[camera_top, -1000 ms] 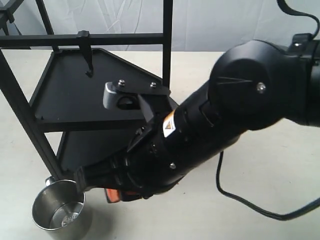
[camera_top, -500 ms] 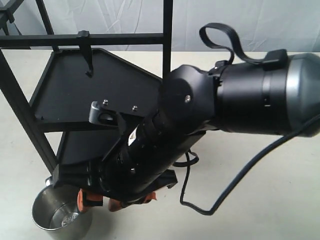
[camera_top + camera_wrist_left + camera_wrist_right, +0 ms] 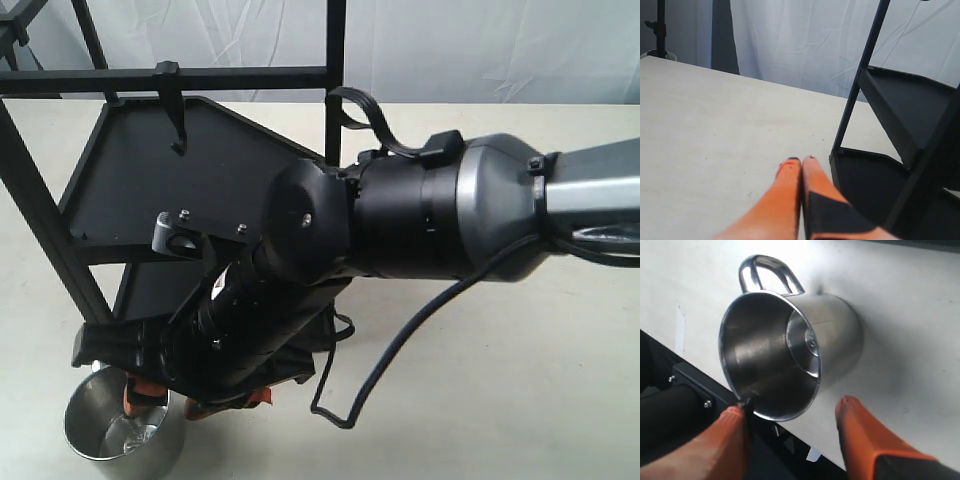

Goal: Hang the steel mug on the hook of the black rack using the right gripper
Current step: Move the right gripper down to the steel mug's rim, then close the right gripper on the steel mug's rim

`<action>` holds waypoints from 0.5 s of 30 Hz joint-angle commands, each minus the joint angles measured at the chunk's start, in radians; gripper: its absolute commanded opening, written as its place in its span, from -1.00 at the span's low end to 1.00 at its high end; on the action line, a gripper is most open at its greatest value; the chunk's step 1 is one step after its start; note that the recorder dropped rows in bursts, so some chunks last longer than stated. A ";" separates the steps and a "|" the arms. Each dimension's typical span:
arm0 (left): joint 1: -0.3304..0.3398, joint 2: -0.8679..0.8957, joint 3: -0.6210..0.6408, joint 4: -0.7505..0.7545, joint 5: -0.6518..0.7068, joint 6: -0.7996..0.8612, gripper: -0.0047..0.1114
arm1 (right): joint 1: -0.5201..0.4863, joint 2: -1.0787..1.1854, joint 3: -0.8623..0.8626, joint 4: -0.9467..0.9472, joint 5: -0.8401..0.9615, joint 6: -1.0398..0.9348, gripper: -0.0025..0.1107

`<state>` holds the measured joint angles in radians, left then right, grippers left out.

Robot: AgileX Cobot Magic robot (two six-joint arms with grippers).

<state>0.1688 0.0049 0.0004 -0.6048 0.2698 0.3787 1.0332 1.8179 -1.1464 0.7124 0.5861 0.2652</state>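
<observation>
The right gripper [image 3: 792, 432] is being held spread, its orange pads [image 3: 860, 432] straddling the rim of the steel mug [image 3: 790, 352], neither pad touching that rim. The mug is being left upright on the table [image 3: 520, 380], just beside the black rack [image 3: 180, 170]. The arm is being angled steeply down. The left gripper [image 3: 800, 162] is being kept pressed together.

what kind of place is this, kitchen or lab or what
Probably a robot test setup, not a kitchen: a bare pale table, a white cloth backdrop, and only the black rack and the steel mug set out as props.
</observation>
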 commanded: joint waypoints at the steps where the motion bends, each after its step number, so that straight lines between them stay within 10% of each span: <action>1: 0.000 -0.005 0.000 -0.010 -0.008 -0.002 -0.89 | 0.004 0.013 -0.005 0.003 -0.031 0.000 -0.08; 15: 0.000 -0.005 0.000 -0.010 -0.008 -0.002 -0.89 | 0.004 0.081 -0.005 0.014 -0.079 0.000 -0.08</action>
<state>0.1688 0.0049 0.0004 -0.6048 0.2698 0.3787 1.0391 1.8992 -1.1486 0.7264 0.5455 0.2681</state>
